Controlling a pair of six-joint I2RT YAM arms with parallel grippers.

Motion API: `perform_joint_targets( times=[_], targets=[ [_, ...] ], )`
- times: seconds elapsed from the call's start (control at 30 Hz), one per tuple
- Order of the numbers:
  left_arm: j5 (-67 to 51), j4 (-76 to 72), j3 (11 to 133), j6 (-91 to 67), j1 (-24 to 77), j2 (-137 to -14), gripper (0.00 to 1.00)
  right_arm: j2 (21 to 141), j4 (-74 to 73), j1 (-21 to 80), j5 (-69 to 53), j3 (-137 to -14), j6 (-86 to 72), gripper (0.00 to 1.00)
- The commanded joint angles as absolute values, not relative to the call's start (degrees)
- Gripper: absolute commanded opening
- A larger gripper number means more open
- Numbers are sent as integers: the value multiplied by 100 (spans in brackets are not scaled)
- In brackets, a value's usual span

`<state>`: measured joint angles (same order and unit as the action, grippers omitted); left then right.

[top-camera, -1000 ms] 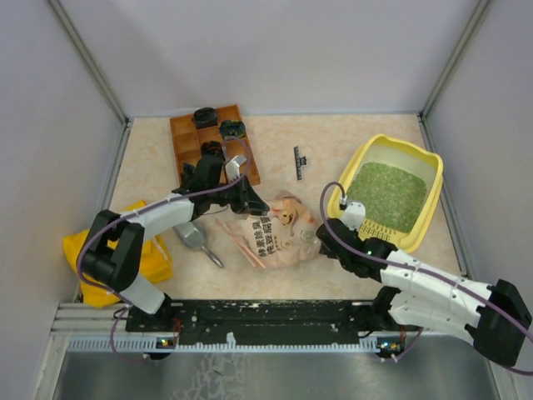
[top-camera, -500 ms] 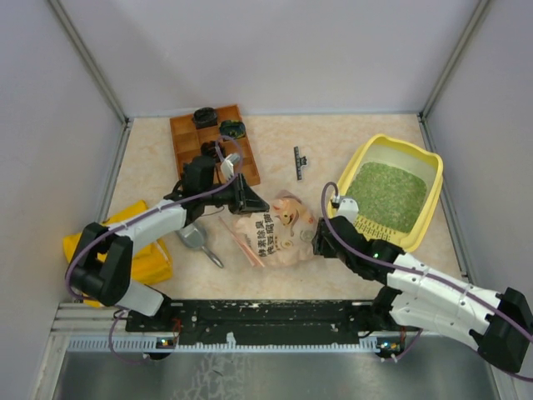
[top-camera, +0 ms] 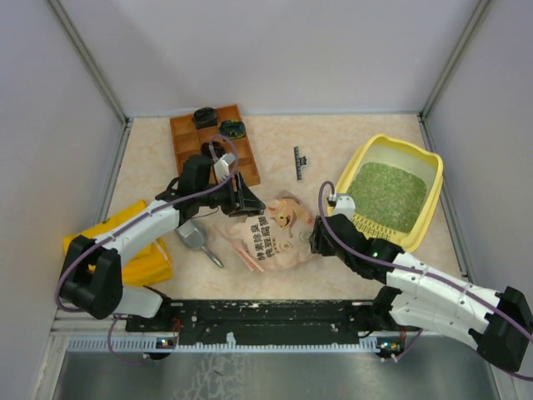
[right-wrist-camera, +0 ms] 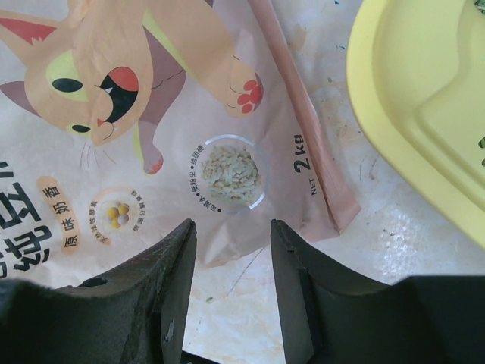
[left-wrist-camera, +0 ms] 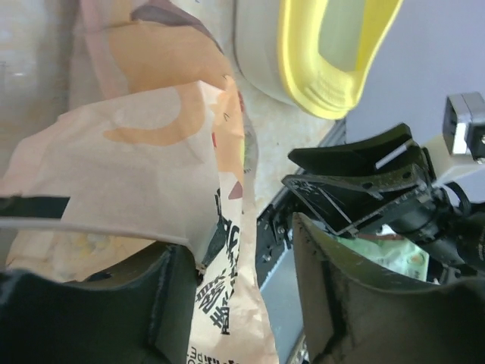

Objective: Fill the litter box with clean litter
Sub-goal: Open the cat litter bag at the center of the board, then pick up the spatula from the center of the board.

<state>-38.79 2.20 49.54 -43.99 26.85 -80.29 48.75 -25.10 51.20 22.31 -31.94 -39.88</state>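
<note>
The yellow litter box [top-camera: 427,196] stands at the right, with green clean litter [top-camera: 387,196] spread across its floor. A pink printed pouch [top-camera: 271,233] lies at the table's middle. My left gripper [top-camera: 250,204] is open at the pouch's upper left edge. In the left wrist view a fold of the pouch [left-wrist-camera: 136,174] runs between the left gripper's [left-wrist-camera: 242,288] parted jaws, close to the left finger. My right gripper [top-camera: 321,242] is open over the pouch's right corner. The right wrist view shows the right gripper [right-wrist-camera: 233,265] above the pouch [right-wrist-camera: 151,152] rim, with the litter box [right-wrist-camera: 409,114] to its right.
A brown wooden compartment tray [top-camera: 187,137] holding dark items sits at the back left. A grey scoop [top-camera: 196,240] lies left of the pouch, and a yellow cloth bag [top-camera: 150,258] lies at the near left. A small black part [top-camera: 298,161] rests mid-table. Walls enclose three sides.
My left gripper has opened and let go of the pouch's edge, which still stands up between its jaws. My right gripper has shifted left toward the pouch's corner.
</note>
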Motion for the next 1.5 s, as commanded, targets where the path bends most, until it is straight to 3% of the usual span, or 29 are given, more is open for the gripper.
perform_joint_targets(
  times=[0.0,0.17,0.37,0.57,0.83,1.47],
  targets=[
    [-3006,1196,5310,-3765,2634,-7737,60,4747,-2275,5098,2321,-3507,-3837,44],
    [-1753,2221,5597,-3746,2597,-7562,68,4733,-2217,5096,2292,-3515,-3771,44],
    [444,3661,5988,-4601,2582,-7300,69,4737,-2284,5098,2288,-3495,-3662,44],
    [1418,5021,6339,-5055,2571,-7050,72,4738,-2368,5096,2231,-3495,-3519,45],
    [1261,5763,6021,-5693,2570,-6835,64,4746,-2313,5097,2159,-3536,-3556,45],
    [366,4613,4313,-6348,2579,-7089,57,4869,-2323,5099,1955,-3450,-3625,44]
  ],
)
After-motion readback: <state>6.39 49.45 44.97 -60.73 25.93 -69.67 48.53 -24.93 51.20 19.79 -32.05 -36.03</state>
